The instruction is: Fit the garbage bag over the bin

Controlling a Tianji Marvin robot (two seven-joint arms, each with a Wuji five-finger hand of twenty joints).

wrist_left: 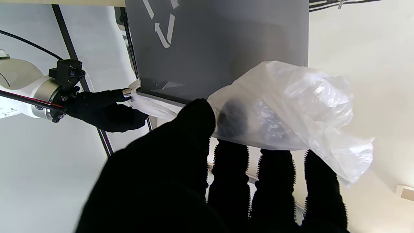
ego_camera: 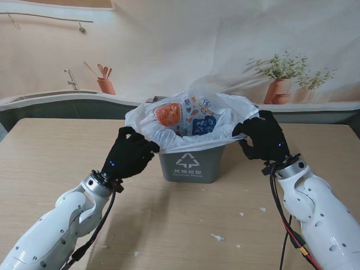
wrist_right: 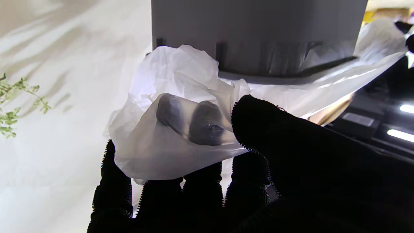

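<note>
Both hands pinch the bag (ego_camera: 191, 115) — the left hand (ego_camera: 128, 154) at one side of the bin (ego_camera: 191, 163), the right hand (ego_camera: 263, 136) at the other.

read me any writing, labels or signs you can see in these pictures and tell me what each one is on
Recycling-arrows sign, white, on the front of the grey bin; part of it also shows in the left wrist view.
White Chinese characters under that sign, apparently "其他垃圾"; a smaller line beneath is too small to read.
Blue and orange snack packets inside the garbage bag: printing too blurred to read.
Nothing else readable.
</note>
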